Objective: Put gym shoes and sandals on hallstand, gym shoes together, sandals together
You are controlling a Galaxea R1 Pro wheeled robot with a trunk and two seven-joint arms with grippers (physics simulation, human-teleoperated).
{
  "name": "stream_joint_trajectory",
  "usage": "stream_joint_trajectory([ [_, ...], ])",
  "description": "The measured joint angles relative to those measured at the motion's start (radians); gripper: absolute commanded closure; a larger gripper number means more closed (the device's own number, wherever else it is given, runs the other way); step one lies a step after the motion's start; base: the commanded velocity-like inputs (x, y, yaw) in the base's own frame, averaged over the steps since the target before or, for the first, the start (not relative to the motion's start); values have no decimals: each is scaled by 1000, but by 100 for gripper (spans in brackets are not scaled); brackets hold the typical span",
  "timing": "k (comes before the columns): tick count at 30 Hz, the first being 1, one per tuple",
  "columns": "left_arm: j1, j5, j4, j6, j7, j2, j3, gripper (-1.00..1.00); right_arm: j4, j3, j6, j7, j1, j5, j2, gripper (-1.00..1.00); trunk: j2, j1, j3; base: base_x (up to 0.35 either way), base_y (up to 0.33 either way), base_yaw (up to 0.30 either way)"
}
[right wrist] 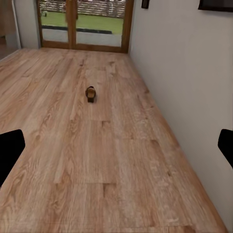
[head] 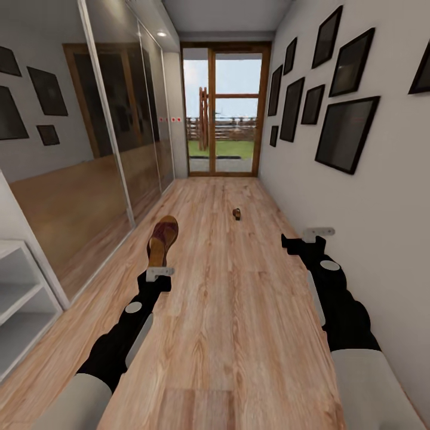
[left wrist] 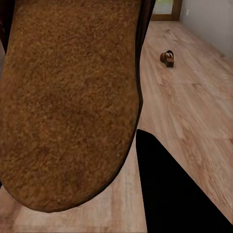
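wood floor [head: 239,310]: light brown planks, runs to a glass door [head: 226,107] at the far end
left gripper [head: 160,272]: clamped on a sandal [head: 162,239], held up off the floor; tan insole faces the wrist camera [left wrist: 68,102]
second sandal [head: 237,213]: on the floor, well ahead, mid-corridor [right wrist: 90,93]
right gripper [head: 316,234]: fingers spread wide, holding nothing, near the right wall [head: 382,197]
white shelf [head: 18,298]: low unit beside the left arm

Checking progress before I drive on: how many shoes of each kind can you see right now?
Sandals: 2, one in the left gripper as the held sandal, one as the floor sandal down the corridor.
Gym shoes: 0 visible.
Total: 2.
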Motion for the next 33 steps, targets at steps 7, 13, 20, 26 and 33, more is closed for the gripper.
stream_joint_trajectory([
  [7, 0, 0, 1, 0, 0, 0, 0, 100, 0, 0, 0, 0, 0, 0, 0, -100, 0, 0, 8, 346, 0, 0],
  [13, 0, 0, 0, 0, 0, 0, 0, 100, 0, 0, 0, 0, 0, 0, 0, -100, 0, 0, 9, 346, 0, 0],
  [20, 0, 0, 1, 0, 0, 0, 0, 100, 0, 0, 0, 0, 0, 0, 0, -100, 0, 0, 9, 346, 0, 0],
  [26, 0, 0, 1, 0, 0, 0, 0, 100, 0, 0, 0, 0, 0, 0, 0, -100, 0, 0, 16, 346, 0, 0],
  [33, 0, 0, 1, 0, 0, 0, 0, 100, 0, 0, 0, 0, 0, 0, 0, -100, 0, 0, 27, 346, 0, 0],
])
